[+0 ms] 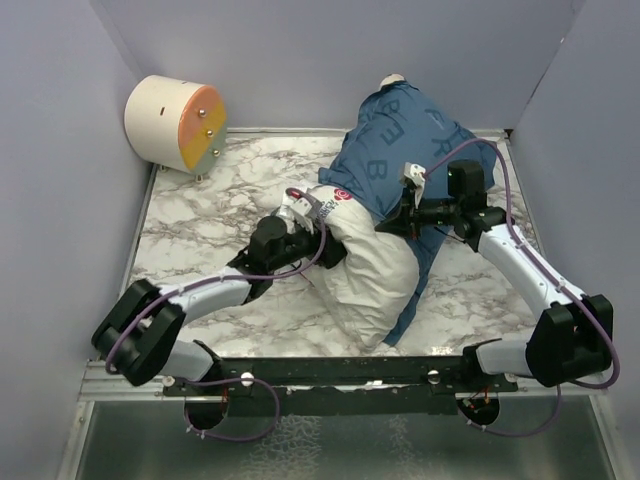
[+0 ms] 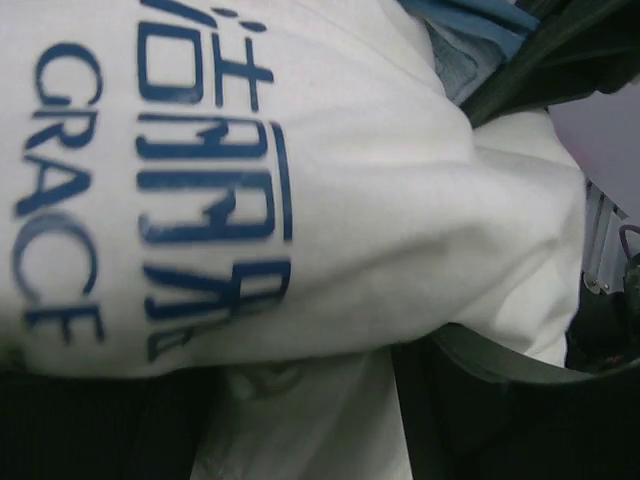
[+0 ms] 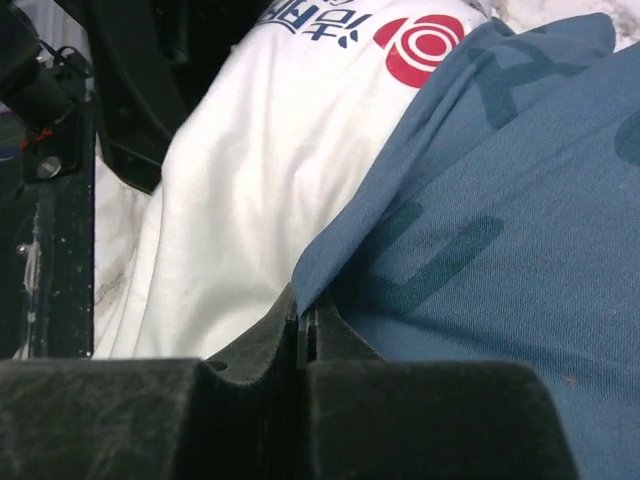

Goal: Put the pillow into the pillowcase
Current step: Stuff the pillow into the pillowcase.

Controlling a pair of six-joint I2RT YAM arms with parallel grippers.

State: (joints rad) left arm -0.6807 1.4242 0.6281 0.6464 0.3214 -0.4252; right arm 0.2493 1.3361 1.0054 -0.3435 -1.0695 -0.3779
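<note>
The right gripper (image 3: pixel 303 340) is clenched on the hem of the blue pillowcase (image 1: pixel 410 140), just beside the white pillow (image 1: pixel 365 270). The left gripper (image 1: pixel 300 212) presses against the pillow near its printed label (image 2: pixel 160 190); its fingers seem parted, but the close view is too filled with cloth to be sure. The pillow lies from the near edge of the tabletop (image 1: pixel 200 240) toward the middle, its far part under the pillowcase. A cream cylinder (image 1: pixel 175 122) rests at the far left corner
</note>
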